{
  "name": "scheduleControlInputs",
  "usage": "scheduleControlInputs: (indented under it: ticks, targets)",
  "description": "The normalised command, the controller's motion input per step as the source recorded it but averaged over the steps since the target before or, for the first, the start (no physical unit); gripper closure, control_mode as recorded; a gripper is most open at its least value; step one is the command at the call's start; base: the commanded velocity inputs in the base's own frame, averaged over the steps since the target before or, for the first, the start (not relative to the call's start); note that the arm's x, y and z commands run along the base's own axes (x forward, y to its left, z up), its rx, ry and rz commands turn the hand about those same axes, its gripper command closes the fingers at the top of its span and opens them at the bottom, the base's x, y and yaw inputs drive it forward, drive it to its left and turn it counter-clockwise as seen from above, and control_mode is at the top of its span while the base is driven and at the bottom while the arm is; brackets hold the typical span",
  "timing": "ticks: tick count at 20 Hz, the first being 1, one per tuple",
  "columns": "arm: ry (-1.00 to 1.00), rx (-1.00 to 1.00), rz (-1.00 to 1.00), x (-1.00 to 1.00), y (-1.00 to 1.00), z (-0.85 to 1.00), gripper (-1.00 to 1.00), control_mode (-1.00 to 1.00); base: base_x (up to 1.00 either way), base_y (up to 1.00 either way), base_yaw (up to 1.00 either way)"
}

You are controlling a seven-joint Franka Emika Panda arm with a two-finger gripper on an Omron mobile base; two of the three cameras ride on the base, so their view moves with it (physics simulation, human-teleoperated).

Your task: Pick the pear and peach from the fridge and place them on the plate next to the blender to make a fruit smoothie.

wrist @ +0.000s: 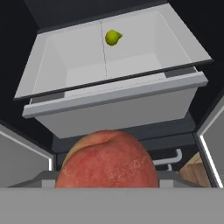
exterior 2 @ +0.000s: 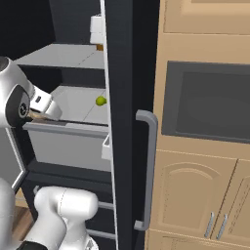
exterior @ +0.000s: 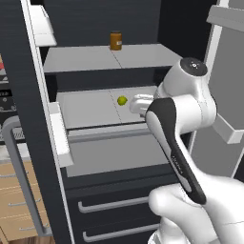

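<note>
Peach [wrist: 107, 159] held in gripper [wrist: 107, 177], bottom centre of hand view; pear [wrist: 113, 37] lies ahead, top centre, on fridge shelf [wrist: 144, 39].

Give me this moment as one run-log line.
stage: carrying first fruit | tool: shut on peach, in front of open fridge | pear: on fridge shelf, untouched | jar: upper shelf
</note>
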Motion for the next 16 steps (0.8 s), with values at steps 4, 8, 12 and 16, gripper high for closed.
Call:
scheduleControlInputs:
  ticks: [4, 8, 12, 16]
  targets:
    - [0.00, 0.00, 0.00, -0.03, 0.00, 0.00, 1.00, -1.00, 0.00, 0.00, 0.00]
    - [0.00, 0.00, 0.00, -0.16, -0.01, 0.00, 1.00, -1.00, 0.00, 0.00, 0.00]
    - [-0.01, 0.00, 0.00, -0.88, -0.14, 0.00, 1.00, -1.00, 0.00, 0.00, 0.00]
    - [0.00, 0.00, 0.00, -0.08, 0.00, 0.00, 1.00, -1.00, 0.00, 0.00, 0.00]
